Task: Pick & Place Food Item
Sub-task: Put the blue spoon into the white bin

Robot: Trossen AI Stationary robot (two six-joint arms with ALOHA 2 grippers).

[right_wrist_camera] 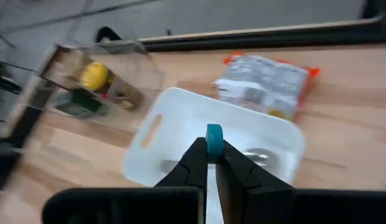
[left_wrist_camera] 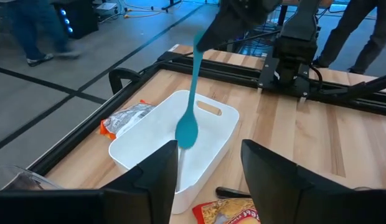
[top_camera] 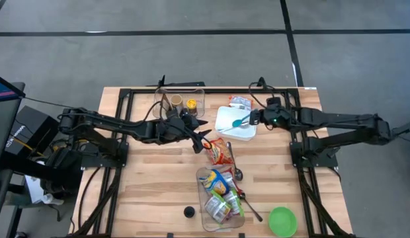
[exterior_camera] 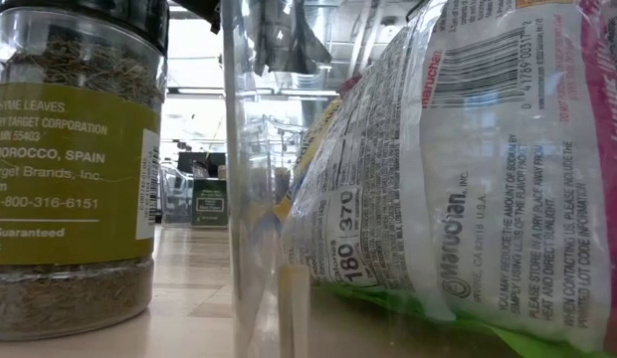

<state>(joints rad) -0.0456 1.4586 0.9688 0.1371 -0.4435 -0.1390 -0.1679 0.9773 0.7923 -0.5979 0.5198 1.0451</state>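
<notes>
A teal spoon (left_wrist_camera: 192,93) hangs over the white bin (top_camera: 226,129) at the table's far middle, with my right gripper (right_wrist_camera: 209,163) shut on it. My left gripper (left_wrist_camera: 208,165) stands open with nothing between its fingers, above the table just left of the bin and of a red-and-yellow snack packet (top_camera: 221,153) that lies flat on the wood. A silver packet with orange ends (right_wrist_camera: 264,84) lies beyond the bin's far side. My right gripper pinches the teal spoon's handle (right_wrist_camera: 214,138) near its upper end between its two fingers. The fingers slant down from the table's right side. The spoon hangs below them, bowl end (left_wrist_camera: 187,132) down, over the inside of the white bin.
A clear container (top_camera: 180,102) with spice jars stands at the far left of the bin. A clear bin of food packets (top_camera: 221,198) sits near the front, with metal spoons (top_camera: 248,205), a green bowl (top_camera: 282,221) and a black cap (top_camera: 189,212) around it.
</notes>
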